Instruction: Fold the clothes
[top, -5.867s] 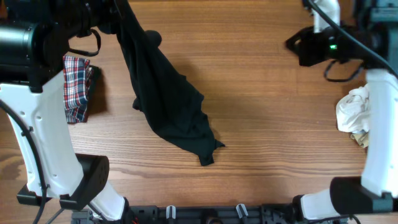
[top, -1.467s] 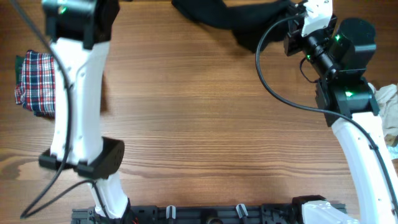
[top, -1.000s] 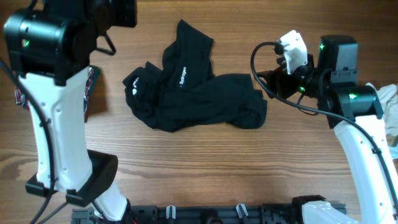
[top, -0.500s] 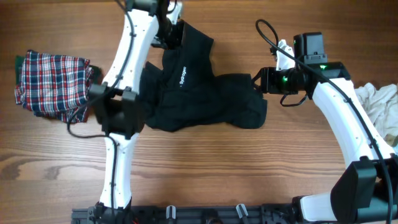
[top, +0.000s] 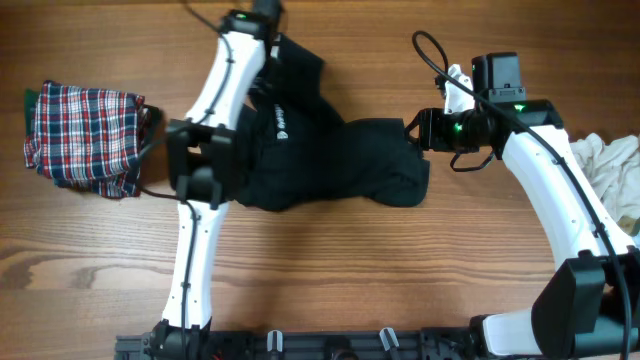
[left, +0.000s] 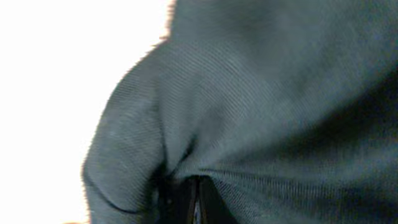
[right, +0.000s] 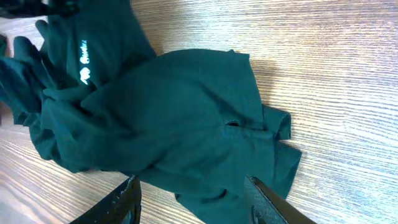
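The clothes' black polo shirt (top: 340, 165) lies crumpled mid-table, its small white logo (top: 281, 122) facing up. My left gripper (top: 275, 55) sits at the shirt's far upper edge, shut on a pinch of the fabric. In the left wrist view the dark cloth (left: 261, 93) fills most of the frame and bunches into the closed left gripper (left: 196, 202). My right gripper (top: 412, 131) is at the shirt's right edge. In the right wrist view the right gripper (right: 196, 204) is open, and the shirt's hem (right: 249, 186) lies between its spread fingers (right: 122, 200).
A folded red-white-navy plaid garment (top: 85, 135) rests at the left of the wooden table (top: 400, 280). A crumpled white garment (top: 612, 175) lies at the right edge, beside my right arm. The rail with both arm bases runs along the front edge.
The left gripper has shut on the shirt's upper edge and shifted it slightly left, the logo moving with it. The right gripper has opened somewhat and stays at the shirt's right edge.
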